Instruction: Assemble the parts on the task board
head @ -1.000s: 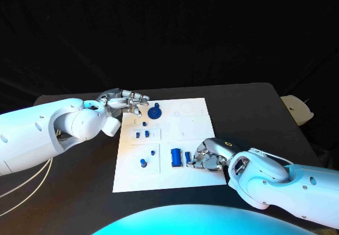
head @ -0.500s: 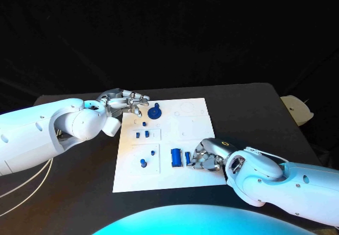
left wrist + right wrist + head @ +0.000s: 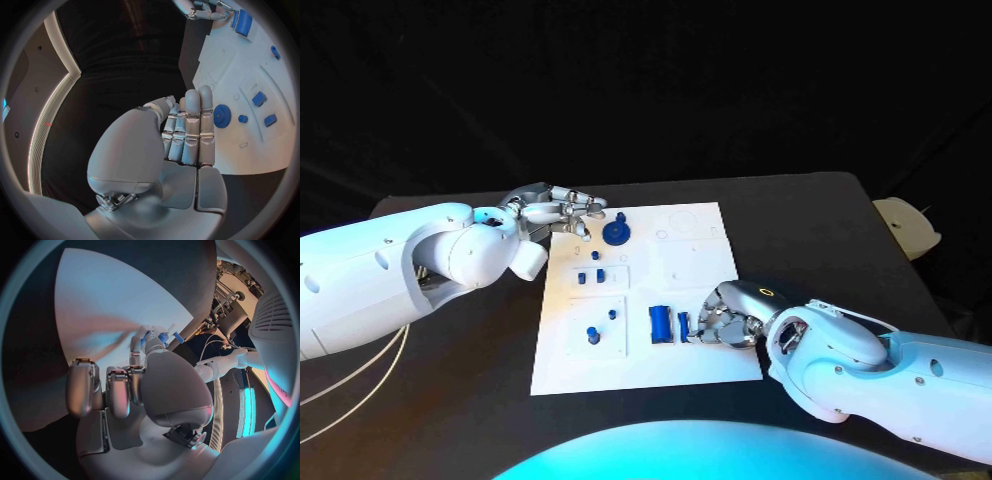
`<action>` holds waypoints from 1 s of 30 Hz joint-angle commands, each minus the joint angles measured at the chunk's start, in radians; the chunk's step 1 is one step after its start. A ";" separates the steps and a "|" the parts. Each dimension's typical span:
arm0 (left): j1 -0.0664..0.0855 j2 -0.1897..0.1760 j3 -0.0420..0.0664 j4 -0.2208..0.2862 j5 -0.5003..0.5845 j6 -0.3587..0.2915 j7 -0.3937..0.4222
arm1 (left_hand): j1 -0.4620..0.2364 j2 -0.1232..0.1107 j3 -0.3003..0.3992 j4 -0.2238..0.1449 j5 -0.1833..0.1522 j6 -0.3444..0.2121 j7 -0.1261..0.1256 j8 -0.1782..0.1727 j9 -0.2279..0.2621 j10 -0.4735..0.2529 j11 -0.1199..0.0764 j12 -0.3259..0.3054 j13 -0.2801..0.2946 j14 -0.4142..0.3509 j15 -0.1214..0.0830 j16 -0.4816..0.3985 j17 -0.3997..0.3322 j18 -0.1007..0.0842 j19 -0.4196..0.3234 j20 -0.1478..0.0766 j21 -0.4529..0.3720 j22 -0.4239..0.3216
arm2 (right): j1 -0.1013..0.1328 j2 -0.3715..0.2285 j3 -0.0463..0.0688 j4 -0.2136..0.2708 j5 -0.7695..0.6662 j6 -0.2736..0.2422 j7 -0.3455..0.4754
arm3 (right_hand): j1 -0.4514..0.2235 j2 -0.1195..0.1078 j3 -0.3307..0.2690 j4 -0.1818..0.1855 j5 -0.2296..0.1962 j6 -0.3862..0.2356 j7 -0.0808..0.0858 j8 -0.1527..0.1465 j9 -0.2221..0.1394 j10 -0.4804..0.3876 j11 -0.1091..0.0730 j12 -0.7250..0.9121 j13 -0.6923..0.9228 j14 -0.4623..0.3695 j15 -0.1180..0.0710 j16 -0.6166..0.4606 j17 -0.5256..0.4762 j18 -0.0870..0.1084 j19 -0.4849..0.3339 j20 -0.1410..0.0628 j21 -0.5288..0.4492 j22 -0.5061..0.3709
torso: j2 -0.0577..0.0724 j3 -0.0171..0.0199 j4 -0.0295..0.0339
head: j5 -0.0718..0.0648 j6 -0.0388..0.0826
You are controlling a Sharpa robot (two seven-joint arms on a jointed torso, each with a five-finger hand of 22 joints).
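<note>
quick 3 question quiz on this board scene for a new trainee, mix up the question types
1. True or false: the round blue gear-shaped part lies near the far end of the white task board, close to the silver left hand.
2. Which hand is at the blue block-shaped parts near the board's near end? A) left B) right C) neither
3. Fill in: the table under the board is ____ in colour.

Key: 1 true; 2 B, the silver right hand; 3 black.
</note>
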 commanded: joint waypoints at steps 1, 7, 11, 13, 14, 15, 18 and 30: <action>0.000 0.005 0.000 -0.005 0.012 0.015 0.007 | -0.002 0.006 0.006 -0.002 0.003 -0.005 0.000 0.000 0.000 -0.007 0.002 0.005 -0.001 -0.002 0.002 -0.002 -0.001 0.014 0.003 0.004 0.004 0.002 | 0.023 -0.009 0.002 -0.006 0.175 -0.008 0.108 | -0.025 -0.016 -0.007 0.011 0.017 -0.024 0.007 -0.006 -0.003 0.055 0.005 -0.036 0.177 0.096 0.000 -0.012 0.227 0.009 0.018 -0.001 -0.051 0.190 | -0.008 -0.0057 -0.0019 | -0.004 0.011; -0.003 0.022 -0.004 -0.033 0.042 0.019 0.023 | -0.007 0.003 0.004 0.000 0.002 -0.005 0.001 0.001 0.000 -0.007 0.002 0.006 -0.001 -0.005 0.003 -0.003 -0.002 0.013 0.001 0.005 0.004 0.001 | 0.083 -0.018 0.002 -0.059 0.484 -0.015 0.352 | 0.006 -0.016 -0.030 0.008 0.077 -0.116 0.056 -0.060 -0.025 -0.092 0.046 -0.379 -0.011 0.019 0.034 -0.181 -0.038 0.075 -0.121 0.028 -0.475 0.076 | -0.031 -0.0162 -0.0027 | -0.008 0.023; -0.008 0.040 -0.006 -0.063 0.086 0.036 0.053 | -0.015 -0.002 -0.001 0.003 0.001 -0.005 0.001 0.001 0.001 -0.006 0.003 0.008 -0.001 -0.008 0.004 -0.005 -0.002 0.013 -0.002 0.006 0.002 0.001 | 0.124 -0.003 0.001 -0.144 0.714 -0.012 0.473 | 0.053 0.008 -0.033 -0.003 0.074 -0.152 0.077 -0.083 -0.036 -0.222 0.062 -0.699 -0.224 -0.050 0.052 -0.416 -0.308 0.125 -0.232 0.049 -0.843 -0.065 | -0.049 -0.0247 -0.0016 | -0.008 0.038; -0.010 0.052 -0.006 -0.083 0.110 0.045 0.076 | -0.019 -0.004 -0.004 0.005 0.001 -0.005 0.001 0.002 0.001 -0.006 0.003 0.009 -0.001 -0.009 0.005 -0.006 -0.003 0.013 -0.003 0.007 0.000 0.000 | 0.140 0.012 0.001 -0.201 0.825 -0.014 0.520 | 0.077 0.016 -0.032 -0.014 0.072 -0.161 0.080 -0.089 -0.039 -0.253 0.064 -0.789 -0.298 -0.056 0.052 -0.482 -0.372 0.136 -0.241 0.050 -0.924 -0.109 | -0.061 -0.0320 -0.0019 | -0.007 0.047; -0.012 0.058 -0.007 -0.094 0.124 0.048 0.090 | -0.022 -0.004 -0.006 0.006 0.001 -0.005 0.001 0.002 0.001 -0.006 0.003 0.010 -0.001 -0.009 0.005 -0.006 -0.003 0.013 -0.004 0.007 -0.001 -0.001 | 0.147 0.023 0.001 -0.235 0.881 -0.015 0.545 | 0.087 0.018 -0.032 -0.019 0.071 -0.166 0.080 -0.092 -0.041 -0.269 0.067 -0.836 -0.339 -0.062 0.056 -0.525 -0.412 0.140 -0.245 0.050 -0.959 -0.131 | -0.066 -0.0351 -0.0028 | -0.005 0.054; -0.014 0.063 -0.007 -0.106 0.137 0.049 0.104 | -0.024 -0.005 -0.007 0.008 0.000 -0.005 0.001 0.002 0.001 -0.006 0.003 0.010 -0.001 -0.010 0.006 -0.006 -0.003 0.013 -0.005 0.008 -0.001 -0.001 | 0.154 0.035 0.001 -0.272 0.932 -0.016 0.569 | 0.097 0.022 -0.030 -0.024 0.071 -0.172 0.084 -0.095 -0.043 -0.282 0.070 -0.866 -0.366 -0.073 0.055 -0.570 -0.456 0.138 -0.246 0.053 -0.971 -0.142 | -0.070 -0.0380 -0.0043 | -0.004 0.059; -0.021 0.083 -0.008 -0.147 0.175 0.045 0.153 | -0.030 -0.007 -0.012 0.010 0.000 -0.005 0.000 0.003 0.001 -0.005 0.003 0.012 -0.001 -0.014 0.006 -0.009 -0.005 0.013 -0.008 0.009 -0.005 -0.003 | 0.174 0.078 0.001 -0.386 1.069 -0.019 0.638 | 0.122 0.029 -0.023 -0.035 0.058 -0.194 0.094 -0.110 -0.053 -0.310 0.080 -0.915 -0.425 -0.121 0.064 -0.750 -0.625 0.136 -0.256 0.061 -1.014 -0.183 | -0.087 -0.0490 -0.0111 | 0.001 0.090; -0.042 0.191 -0.008 -0.305 0.296 -0.093 0.378 | -0.024 0.004 -0.034 0.017 0.001 -0.016 0.005 0.016 0.001 -0.031 0.018 -0.014 -0.031 -0.153 0.055 -0.368 -0.171 0.015 -0.148 0.057 -0.240 -0.142 | 0.208 0.231 0.002 -0.701 1.304 0.054 0.827 | 0.199 0.023 0.067 -0.029 0.000 -0.201 0.156 -0.212 -0.194 -0.415 0.158 -1.222 -0.816 -0.348 0.159 -1.167 -0.839 0.121 -0.456 0.147 -1.247 -0.391 | -0.118 -0.0499 -0.0048 | 0.013 0.155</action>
